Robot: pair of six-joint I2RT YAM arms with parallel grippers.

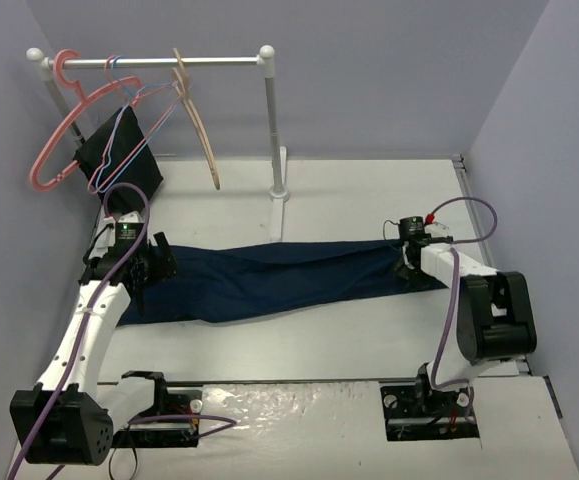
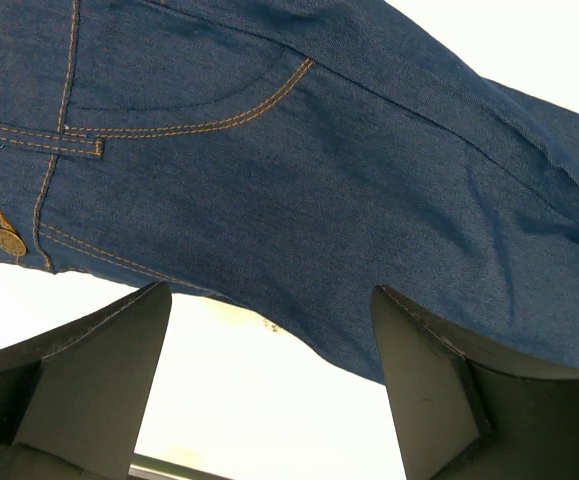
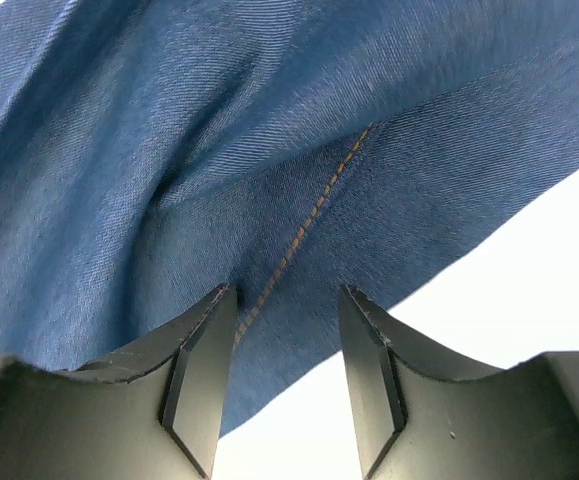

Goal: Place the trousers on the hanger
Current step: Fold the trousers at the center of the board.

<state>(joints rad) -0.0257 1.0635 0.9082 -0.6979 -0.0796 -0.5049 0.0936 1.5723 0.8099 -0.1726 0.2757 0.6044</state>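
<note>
My left gripper (image 2: 269, 295) is spread wide at the waistband, 9 o'clock. My right gripper (image 3: 287, 300) sits half-parted over a leg seam at 3, and I cannot tell if it nips cloth. The trousers (image 1: 269, 280) lie flat between them, and a shallow pinch could drop them short of the wooden hanger (image 1: 201, 125) at 11.

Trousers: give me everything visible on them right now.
The trousers are dark navy denim, laid out lengthwise across the white table, flat but lightly wrinkled. The waist end is on the left, with a metal button, a curved pocket and orange-brown stitching. The left hand is open and straddles the lower edge near the waist. At the leg end, the right hand straddles a stitched seam where the cloth bunches. It is unclear whether that hand is actually pinching the cloth.
</note>
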